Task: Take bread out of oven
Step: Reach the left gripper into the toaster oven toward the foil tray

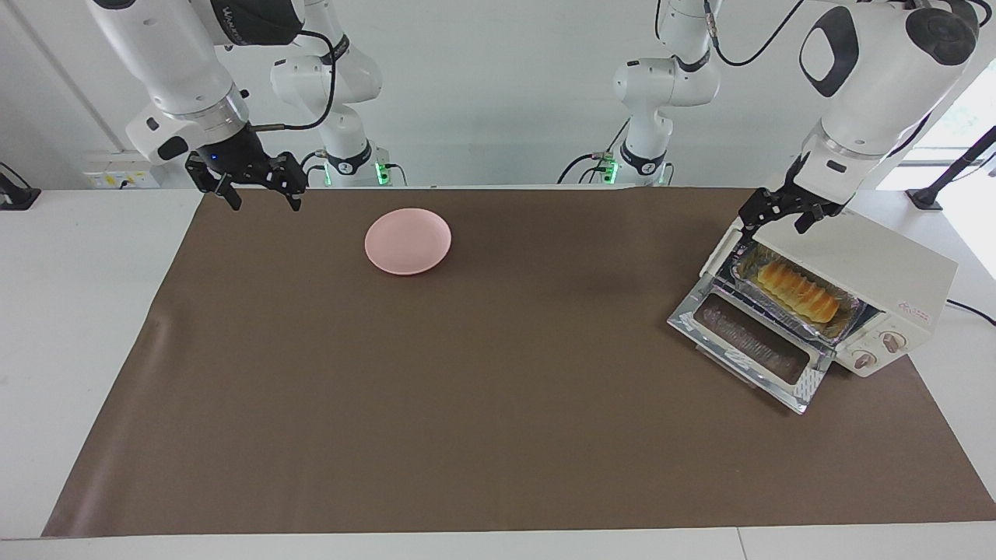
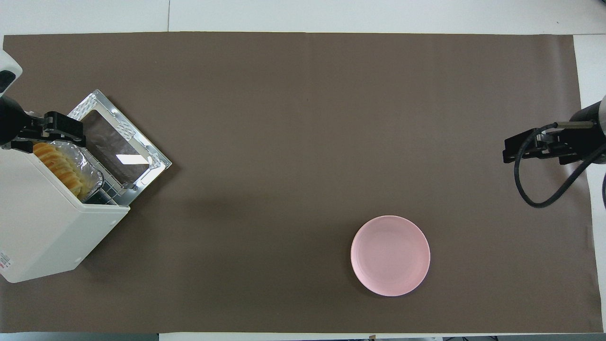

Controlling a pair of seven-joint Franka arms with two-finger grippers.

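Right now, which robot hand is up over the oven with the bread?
The left gripper. It hangs over the oven, just above the bread. The right gripper waits at the table's other end.

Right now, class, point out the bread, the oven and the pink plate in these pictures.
bread [image 1: 799, 291], facing view, middle of its ridged golden top.
oven [image 1: 871, 259], facing view, bare cream top panel.
pink plate [image 2: 390, 255], overhead view, centre of its surface.

White table [image 1: 78, 327] with a brown mat [image 1: 498, 389] on it; pink plate [image 1: 408, 240] upper middle, toaster oven [image 1: 864, 264] right side of frame.
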